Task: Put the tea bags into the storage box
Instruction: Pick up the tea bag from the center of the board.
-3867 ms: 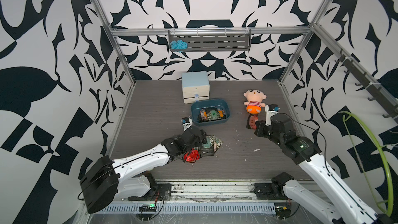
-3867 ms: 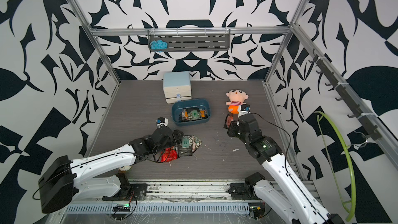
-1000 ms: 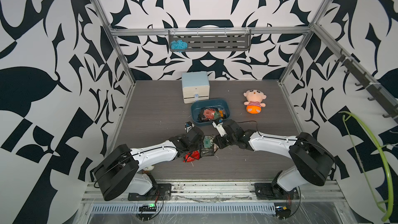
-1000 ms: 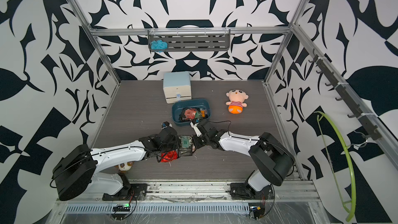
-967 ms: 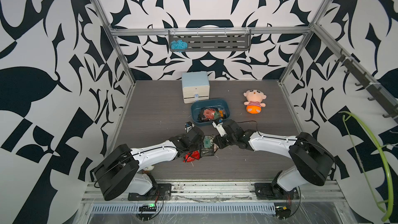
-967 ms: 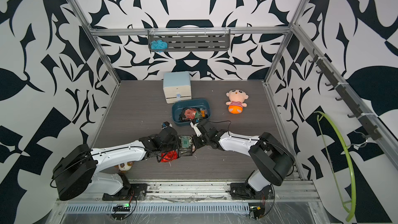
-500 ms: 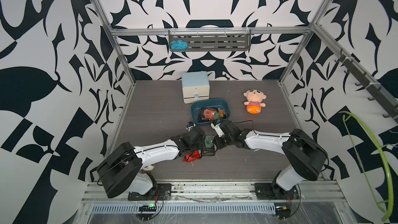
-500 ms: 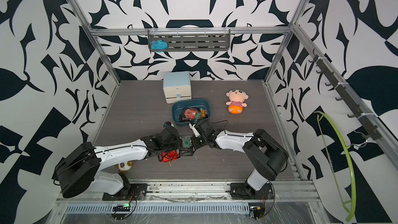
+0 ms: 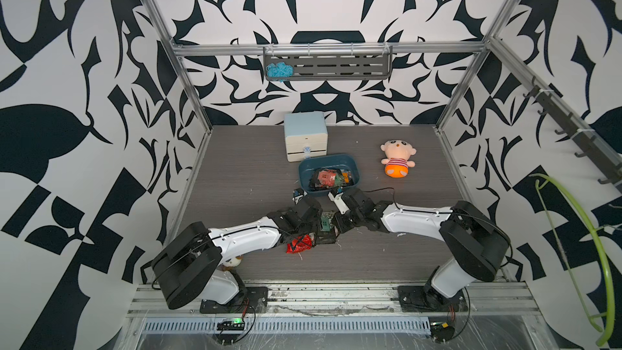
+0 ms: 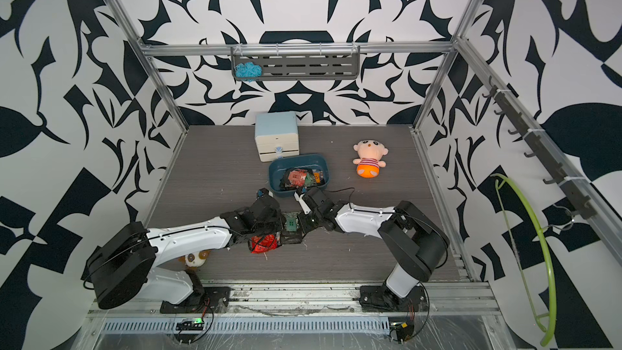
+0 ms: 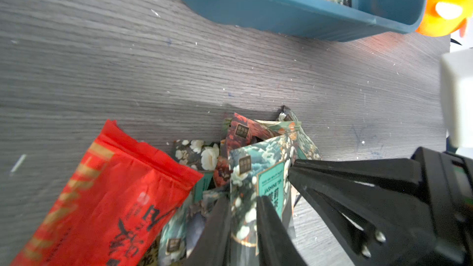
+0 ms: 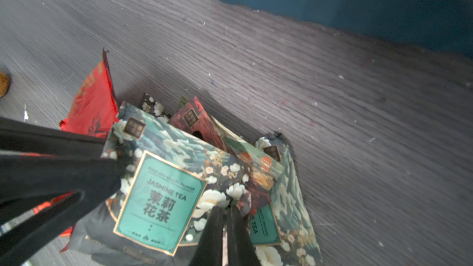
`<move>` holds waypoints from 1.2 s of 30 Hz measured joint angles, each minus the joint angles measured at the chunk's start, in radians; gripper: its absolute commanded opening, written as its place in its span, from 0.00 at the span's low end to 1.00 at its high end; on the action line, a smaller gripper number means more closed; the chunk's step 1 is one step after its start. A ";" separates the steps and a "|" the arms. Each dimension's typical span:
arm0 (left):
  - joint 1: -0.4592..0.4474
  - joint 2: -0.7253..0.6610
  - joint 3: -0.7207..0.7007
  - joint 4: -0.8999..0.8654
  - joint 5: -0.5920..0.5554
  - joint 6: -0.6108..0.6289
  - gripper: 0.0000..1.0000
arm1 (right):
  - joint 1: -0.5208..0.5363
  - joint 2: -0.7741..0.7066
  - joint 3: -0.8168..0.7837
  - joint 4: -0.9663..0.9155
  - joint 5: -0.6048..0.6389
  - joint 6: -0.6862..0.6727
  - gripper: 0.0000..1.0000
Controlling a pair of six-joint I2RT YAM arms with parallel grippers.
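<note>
Two grippers at one jasmine sachet [image 12: 158, 195], atop the tea bags [image 9: 299, 243] heaped near the storage box [image 11: 281, 14]: left gripper [image 11: 243, 200] closing, right gripper [image 12: 225, 208] pinching its opposite edge. Step: pickup. Next, likely: one releases, other lifts.

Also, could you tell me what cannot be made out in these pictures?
- Loose tea bags: both top views, left gripper and right gripper cover most.
- Storage box contents: right wrist view, only a blurred outer wall.
- Left jaws' closing on the jasmine sachet: left wrist view, the jaws themselves mask the contact.
</note>
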 measured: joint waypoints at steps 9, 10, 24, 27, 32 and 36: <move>0.000 0.036 0.002 0.044 0.033 -0.005 0.17 | 0.004 0.009 0.001 -0.003 0.006 0.000 0.10; 0.000 0.044 0.005 0.049 0.037 -0.005 0.15 | 0.004 0.011 0.001 -0.003 0.007 0.000 0.11; 0.000 0.066 0.021 0.056 0.077 -0.010 0.00 | 0.006 -0.040 -0.015 -0.006 0.107 0.004 0.12; 0.000 0.036 0.021 0.049 0.088 -0.015 0.00 | 0.006 -0.100 -0.041 -0.011 0.202 0.018 0.14; -0.005 -0.077 0.021 0.005 0.084 -0.014 0.00 | 0.006 -0.240 -0.103 -0.025 0.412 0.063 0.27; -0.007 -0.180 0.039 -0.077 0.056 0.010 0.00 | 0.005 -0.351 -0.154 -0.036 0.540 0.091 0.31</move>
